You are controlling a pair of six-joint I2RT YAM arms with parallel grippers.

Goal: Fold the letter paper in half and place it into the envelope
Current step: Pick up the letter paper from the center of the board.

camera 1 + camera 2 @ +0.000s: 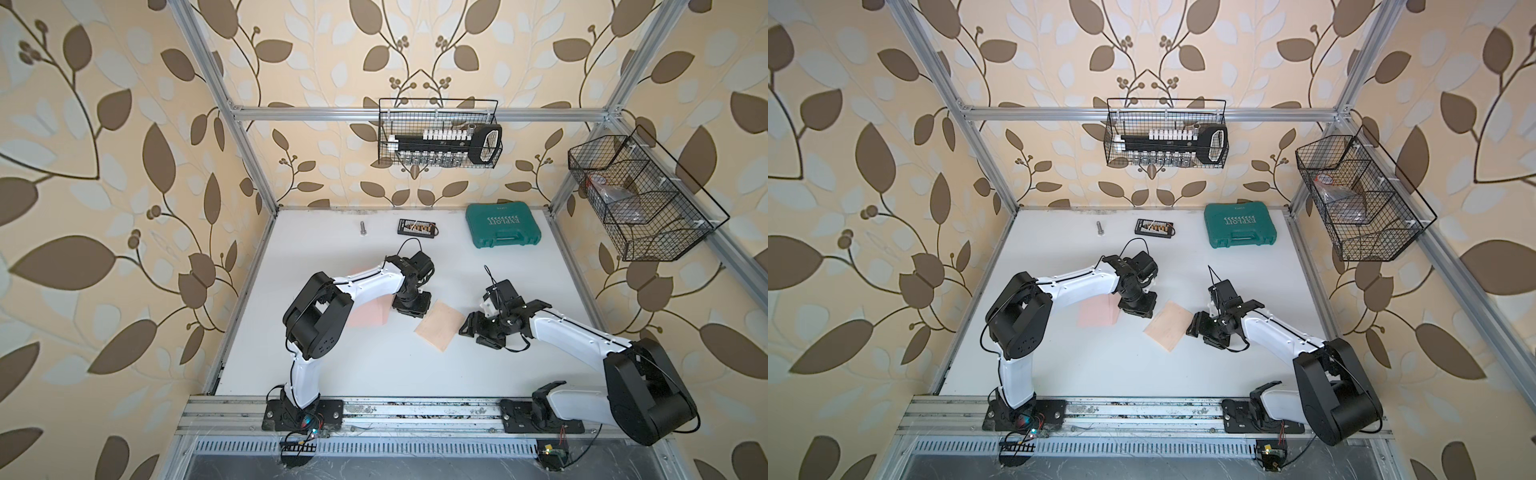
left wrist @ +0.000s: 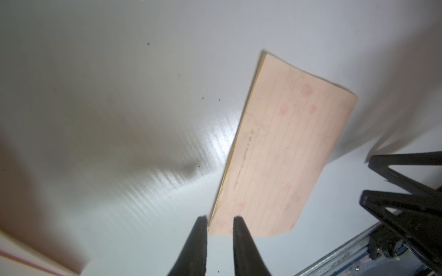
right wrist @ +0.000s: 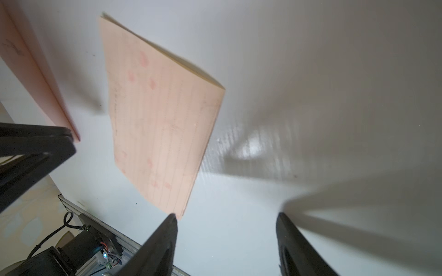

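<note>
The letter paper point(image 1: 439, 326) point(image 1: 1165, 326) lies doubled over on the white table, its peach ruled face up and a cream-yellow layer showing along one edge point(image 3: 160, 119). My left gripper point(image 2: 220, 219) point(image 1: 415, 311) points down at one corner of the letter paper point(image 2: 287, 148), its jaws a narrow gap apart with nothing clamped. My right gripper point(image 3: 226, 216) point(image 1: 467, 328) stands wide open at the opposite side, one fingertip point(image 3: 172, 218) at the paper's corner. The pale pink envelope point(image 1: 370, 313) point(image 1: 1098, 311) point(image 3: 31, 71) lies flat just left of the paper, partly hidden by my left arm.
A green tool case point(image 1: 503, 226), a black bit holder point(image 1: 417, 228) and a bolt point(image 1: 362, 227) sit along the table's back. Wire baskets hang on the back wall point(image 1: 440, 133) and right frame point(image 1: 640, 195). A metal rail point(image 1: 374, 411) runs along the front.
</note>
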